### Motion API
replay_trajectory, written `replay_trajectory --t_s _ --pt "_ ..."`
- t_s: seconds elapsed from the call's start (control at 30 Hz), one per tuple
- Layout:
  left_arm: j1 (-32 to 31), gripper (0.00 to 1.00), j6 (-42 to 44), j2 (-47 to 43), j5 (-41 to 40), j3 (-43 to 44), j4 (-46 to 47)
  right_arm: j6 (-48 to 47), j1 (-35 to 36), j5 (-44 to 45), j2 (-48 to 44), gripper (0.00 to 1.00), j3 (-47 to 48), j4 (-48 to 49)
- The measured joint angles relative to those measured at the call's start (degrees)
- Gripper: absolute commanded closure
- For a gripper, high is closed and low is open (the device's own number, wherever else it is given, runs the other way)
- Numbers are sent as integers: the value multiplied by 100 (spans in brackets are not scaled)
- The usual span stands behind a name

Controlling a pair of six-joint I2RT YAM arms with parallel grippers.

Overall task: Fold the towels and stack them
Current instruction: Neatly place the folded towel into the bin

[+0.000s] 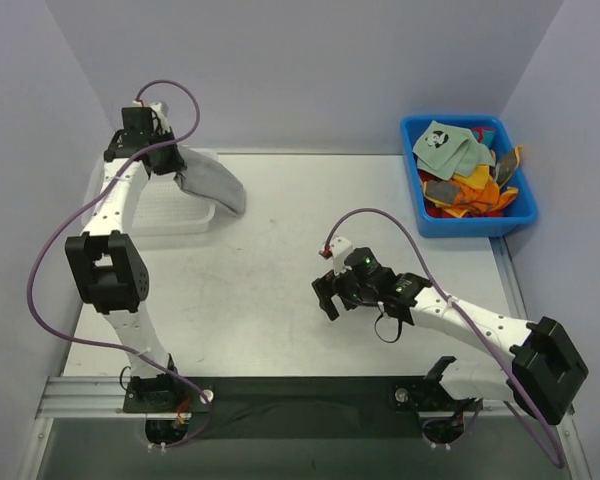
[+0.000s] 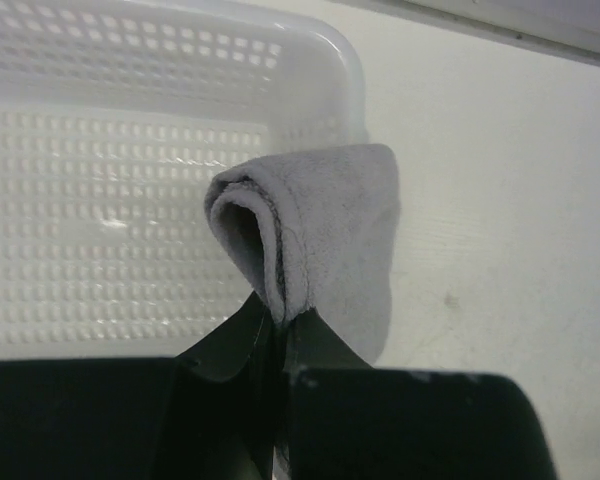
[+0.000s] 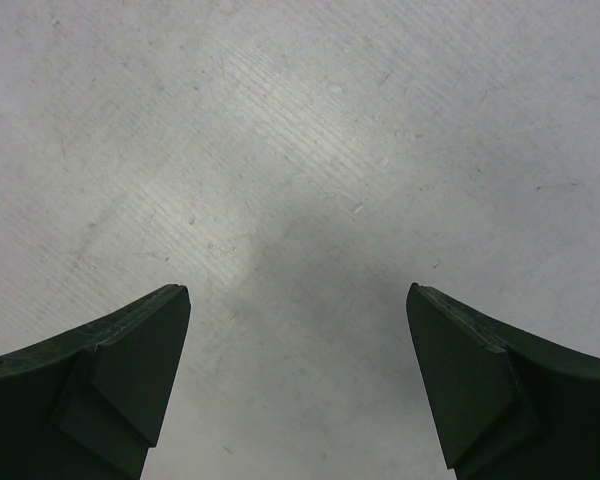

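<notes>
I'm holding grey towel (image 2: 325,225) by far-left basket (image 2: 130,60), L gripper (image 2: 277,330) grasping it; R gripper (image 3: 298,370) released, empty; towels (image 1: 470,180) in far-right bin (image 1: 420,218) not yet done.

Top camera looks down from behind on the whole table (image 1: 280,230); 2 wrist cameras see it close, left sharing the basket (image 1: 175,215) (image 2: 100,200).

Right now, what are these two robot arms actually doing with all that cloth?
Only the left arm is handling a towel. The left gripper is shut on a folded grey towel, holding it up at the edge of the white mesh basket at the table's back left. The right gripper is open and empty over bare table. The other towels lie jumbled in the blue bin at the back right.
</notes>
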Motion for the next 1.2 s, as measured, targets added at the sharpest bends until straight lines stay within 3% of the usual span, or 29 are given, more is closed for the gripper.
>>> replay_trajectory --t_s 0.23,0.47,0.73,1.2 --pt "673 100 807 732 -50 1362 -566 7 -28 -212 503 7 420 -201" --pt "820 100 1392 1893 -291 2439 -1137 24 -28 -382 929 8 859 -424" --pt "850 100 1598 2712 -452 2494 -1572 24 -28 -509 1268 8 1123 -575" --pt "868 100 1840 2741 -1283 2496 -1679 24 -28 -601 1445 8 1217 -662"
